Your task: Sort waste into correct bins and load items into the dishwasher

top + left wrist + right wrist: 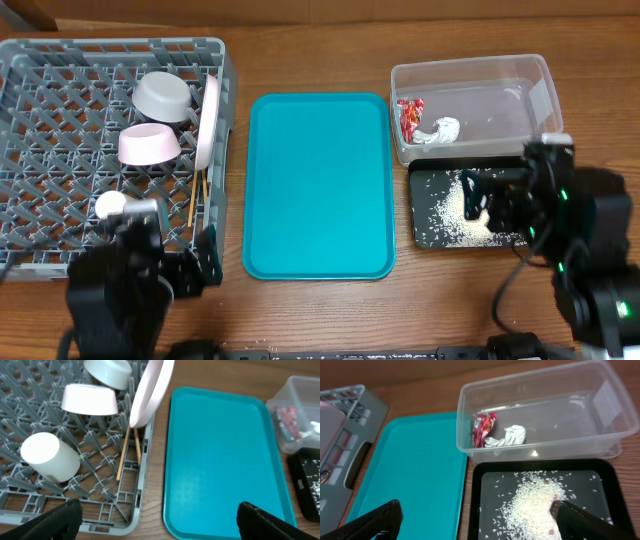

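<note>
Overhead: pink bowl [149, 145], grey-green bowl [162, 96], plate [209, 120], cup [111, 205] and chopsticks [197, 205] are seen in the dish rack [50, 120], left. Wrapper [409, 115] and tissue [443, 129] are in the clear tub [500, 75] far right, with rice [463, 222] on the black tray [425, 185] just nearer.

Left wrist: left pincer [157, 520] is spread wide, nothing gripped, straddling rack edge and teal tray [215, 460].

Right wrist: right pincer [480, 520] is wide open too, nothing held, above the black tray.

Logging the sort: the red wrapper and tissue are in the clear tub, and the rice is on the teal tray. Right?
Wrong on the rice: it lies on the black tray, not the teal tray, as the right wrist view shows. The red wrapper and tissue are in the clear tub.
</note>
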Controlling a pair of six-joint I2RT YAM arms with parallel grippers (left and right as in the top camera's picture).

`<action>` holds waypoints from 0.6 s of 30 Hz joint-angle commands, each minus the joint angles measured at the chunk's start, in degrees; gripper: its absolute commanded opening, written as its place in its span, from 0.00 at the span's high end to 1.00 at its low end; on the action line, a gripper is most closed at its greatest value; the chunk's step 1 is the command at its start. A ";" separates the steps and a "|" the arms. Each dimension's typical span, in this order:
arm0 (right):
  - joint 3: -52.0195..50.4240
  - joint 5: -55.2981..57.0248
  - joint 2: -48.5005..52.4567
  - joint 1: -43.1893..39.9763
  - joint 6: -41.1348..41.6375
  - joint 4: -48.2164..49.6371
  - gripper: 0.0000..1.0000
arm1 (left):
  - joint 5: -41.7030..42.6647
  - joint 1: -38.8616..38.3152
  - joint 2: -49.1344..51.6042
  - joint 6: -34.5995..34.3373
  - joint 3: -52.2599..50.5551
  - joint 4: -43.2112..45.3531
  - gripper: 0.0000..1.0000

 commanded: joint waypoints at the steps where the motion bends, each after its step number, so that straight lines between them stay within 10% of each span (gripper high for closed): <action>1: -1.16 1.40 -4.02 -0.07 0.00 -2.01 0.00 | 0.87 -0.20 -6.27 1.46 -1.90 -1.79 0.00; 18: -4.96 6.36 -10.08 -0.44 -1.57 2.60 0.00 | 0.87 -0.20 -7.74 1.44 -1.95 -7.13 0.00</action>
